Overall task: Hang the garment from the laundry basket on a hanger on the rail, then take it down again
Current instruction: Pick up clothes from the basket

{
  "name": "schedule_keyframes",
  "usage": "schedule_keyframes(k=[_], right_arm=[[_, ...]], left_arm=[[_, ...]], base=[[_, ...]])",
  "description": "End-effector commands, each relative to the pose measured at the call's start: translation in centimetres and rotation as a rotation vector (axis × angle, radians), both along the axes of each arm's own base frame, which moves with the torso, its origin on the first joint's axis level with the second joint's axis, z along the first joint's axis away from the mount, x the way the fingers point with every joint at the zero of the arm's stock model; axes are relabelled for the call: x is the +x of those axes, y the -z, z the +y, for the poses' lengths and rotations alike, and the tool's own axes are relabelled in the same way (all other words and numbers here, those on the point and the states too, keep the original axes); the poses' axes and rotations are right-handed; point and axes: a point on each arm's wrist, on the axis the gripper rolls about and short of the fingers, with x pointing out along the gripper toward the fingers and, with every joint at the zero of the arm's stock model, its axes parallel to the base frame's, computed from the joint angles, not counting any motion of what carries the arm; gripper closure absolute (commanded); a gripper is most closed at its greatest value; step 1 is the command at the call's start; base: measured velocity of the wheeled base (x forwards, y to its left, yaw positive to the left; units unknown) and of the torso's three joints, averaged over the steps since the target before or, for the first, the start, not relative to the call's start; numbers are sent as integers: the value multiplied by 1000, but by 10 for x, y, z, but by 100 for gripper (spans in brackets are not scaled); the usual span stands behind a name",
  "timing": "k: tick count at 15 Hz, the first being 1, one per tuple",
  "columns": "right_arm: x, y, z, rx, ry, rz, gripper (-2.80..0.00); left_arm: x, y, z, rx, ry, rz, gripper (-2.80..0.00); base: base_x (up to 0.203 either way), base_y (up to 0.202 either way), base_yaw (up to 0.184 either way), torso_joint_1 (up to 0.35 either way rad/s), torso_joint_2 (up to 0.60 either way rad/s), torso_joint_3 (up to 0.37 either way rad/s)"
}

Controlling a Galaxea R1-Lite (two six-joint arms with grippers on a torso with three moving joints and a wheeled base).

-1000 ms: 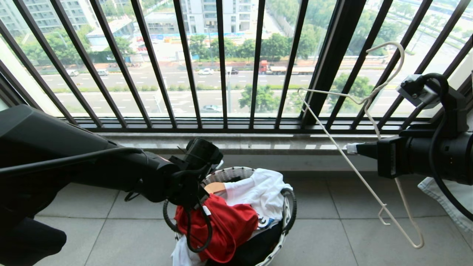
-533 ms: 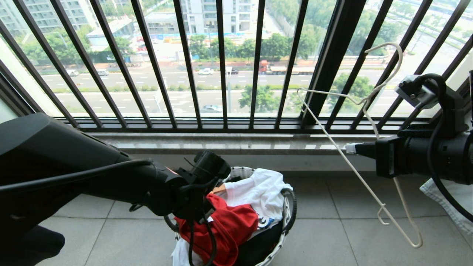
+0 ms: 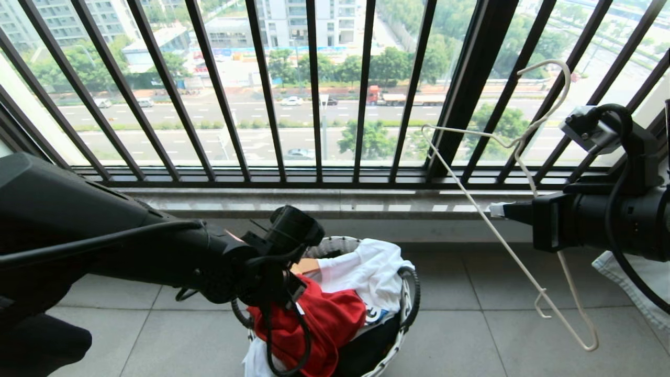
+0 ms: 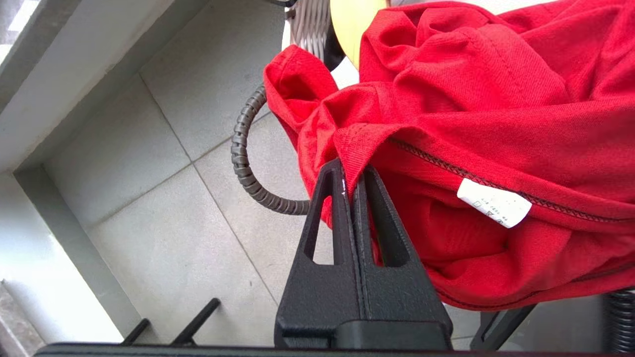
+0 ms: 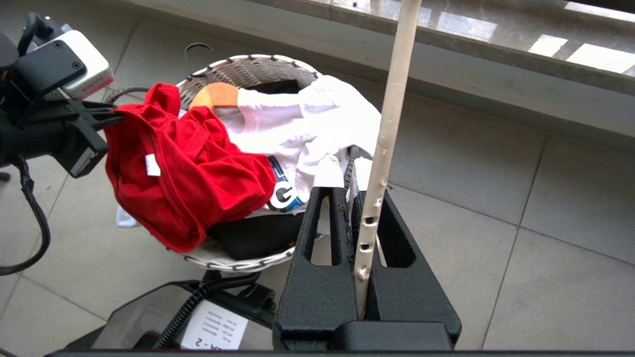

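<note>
At the left we see our left gripper (image 4: pixel 351 181) pinched tight on a fold of the red cotton T-shirt (image 3: pixel 319 319), draped over the round white woven basket's (image 3: pixel 405 319) left rim. At right, our right gripper (image 5: pixel 354 198) clamps the thin off-white wire hanger (image 3: pixel 515 256).

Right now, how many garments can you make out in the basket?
3 at least: the red T-shirt draped over the basket rim, pinched by the left gripper; a white garment behind it; something black underneath. More may be buried.

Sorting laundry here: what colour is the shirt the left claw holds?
Red garment, clearest in the left wrist view.
</note>
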Motion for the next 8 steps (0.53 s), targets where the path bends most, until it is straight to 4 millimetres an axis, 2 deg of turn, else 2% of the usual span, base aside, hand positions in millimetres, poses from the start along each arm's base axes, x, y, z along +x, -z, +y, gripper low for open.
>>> schedule_keyframes(k=[1,3,6,8], right_arm=[[0,0,0,-1,-4,2,0],[4,3,2,-5,-3,15,0],[9,7,5,-9,-3,25,0],[5,5,4,-5,-10,15,0]], left_arm=[[-10,-30,7,-120,-20,-54,0],[-17,-47,12,-197,-22,-79,0],[-23,-61,19,-289,-26,-87,0],[-24,-72,23,-318,-18,-108,0]], base=[[0,0,0,0,0,0],[0,0,0,0,0,0],[0,0,0,0,0,0],[0,0,0,0,0,0]])
